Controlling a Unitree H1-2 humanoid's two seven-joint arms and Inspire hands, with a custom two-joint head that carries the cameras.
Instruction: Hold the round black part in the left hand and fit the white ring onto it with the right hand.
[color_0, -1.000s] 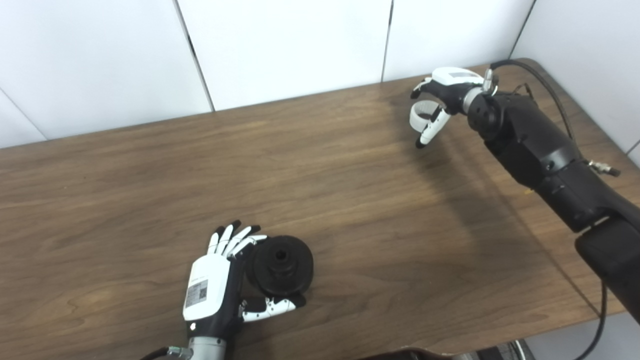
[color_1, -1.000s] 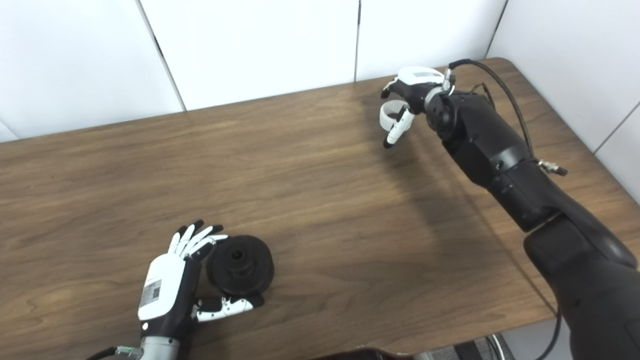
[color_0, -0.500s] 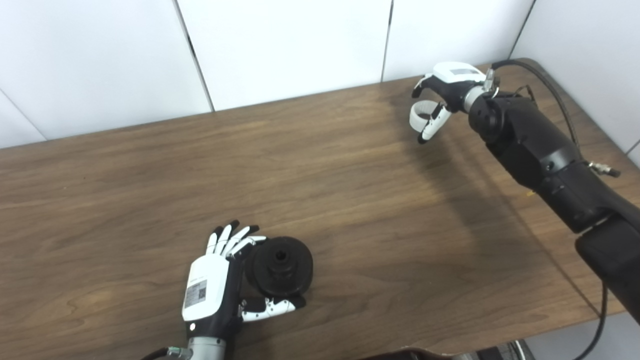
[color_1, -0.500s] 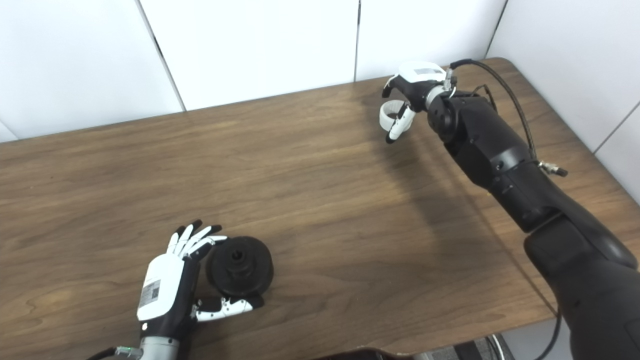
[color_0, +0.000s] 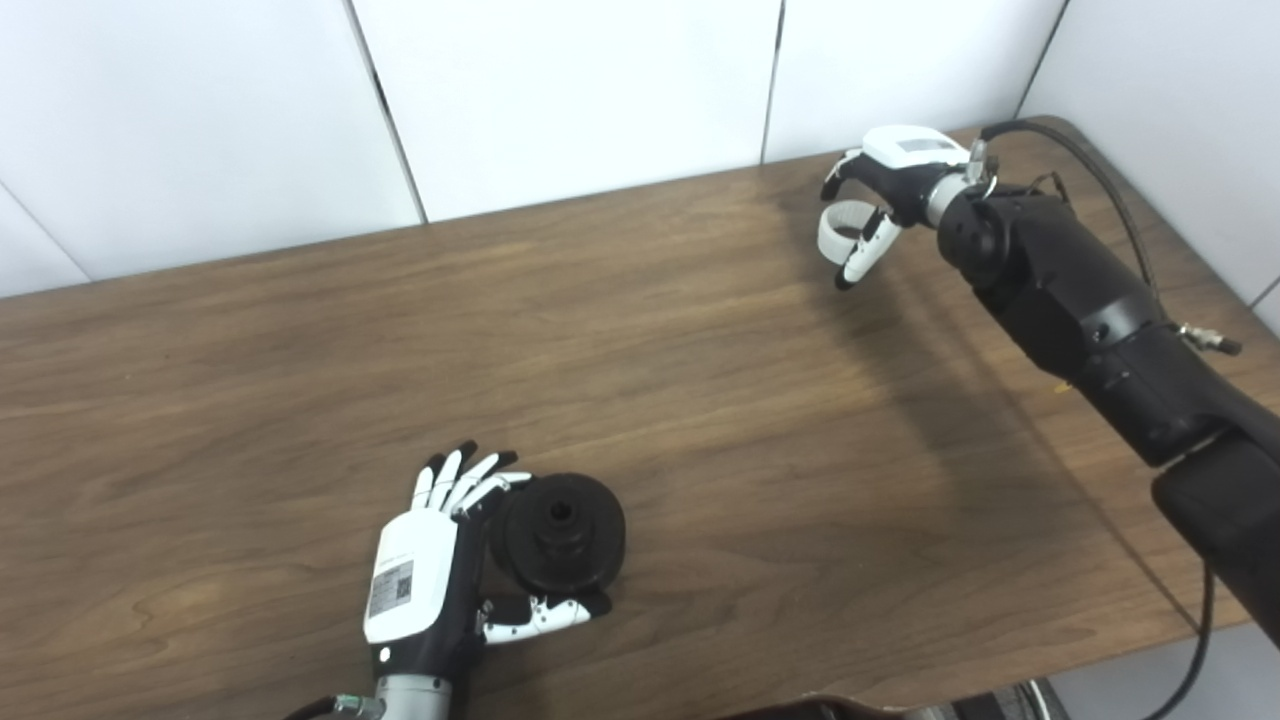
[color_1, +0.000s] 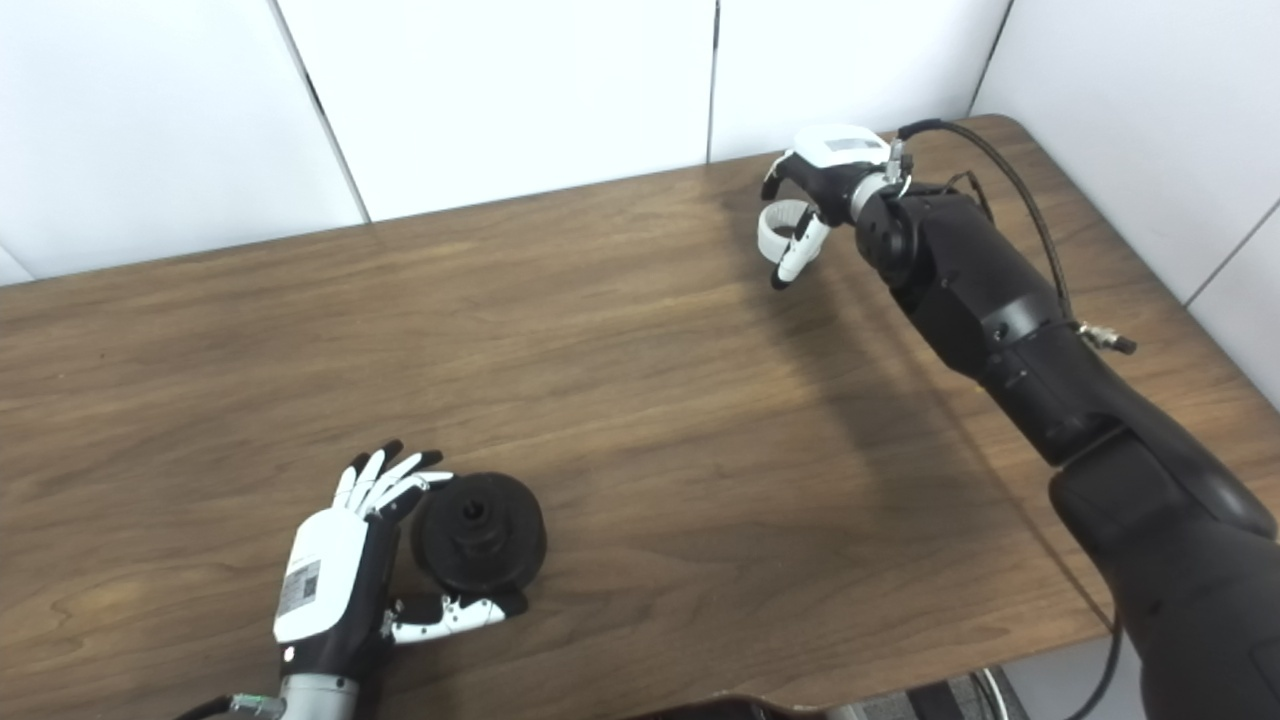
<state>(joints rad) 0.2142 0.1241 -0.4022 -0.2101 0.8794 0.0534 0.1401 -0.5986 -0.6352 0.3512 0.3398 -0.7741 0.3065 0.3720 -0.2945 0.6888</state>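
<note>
The left robot hand (color_0: 430, 575) lies at the near edge of the brown wood-grain counter (color_0: 700, 400), palm turned toward the round black part with a raised central hub (color_0: 560, 535). Its fingers (color_0: 465, 480) reach along the far-left rim of the part and its thumb (color_0: 540, 615) runs under the near rim — the part sits cradled between them and rests on the counter. Contact at the rim looks close, yet whether the robot hand truly grips the part or only brackets it cannot be told from either view. The right robot hand (color_1: 815, 190) is at the far right of the counter, well apart from the black part, its black forearm (color_1: 980, 300) running in from the lower right. It is curled around the white plastic ring (color_1: 780, 225), which hangs between its downward-pointing fingers and thumb, held on edge and raised clear of the counter surface. A black cable (color_1: 1000, 180) loops along the top of that forearm. White wall panels (color_0: 560, 90) stand behind the counter.
</note>
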